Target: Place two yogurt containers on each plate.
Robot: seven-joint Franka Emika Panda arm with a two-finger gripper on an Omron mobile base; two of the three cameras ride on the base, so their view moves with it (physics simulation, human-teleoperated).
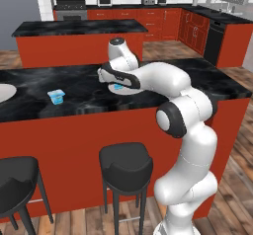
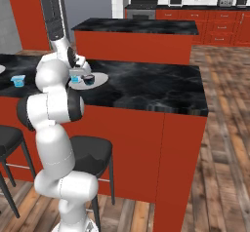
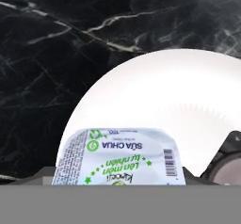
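Counter [image 1: 59, 88]: long black marble top with pale veining, on a red-orange base, running across the foreground.
Stools: one black bar stool [image 1: 125, 167] stands at the counter's near side; a second bar stool [image 1: 17, 179] is at the lower left.
Island [image 1: 79, 29]: a second black-topped red unit stands behind the counter.
Back wall: red cabinets [image 1: 158, 24], a steel oven [image 1: 70, 7], a toaster [image 1: 147, 0].
Floor [image 2: 229, 143]: brown wood planks.

The white forearm hides most of the flat white plate [image 1: 129, 91] near the black marble counter's front edge; another white plate [image 1: 4, 93] is cut off at the picture's left.
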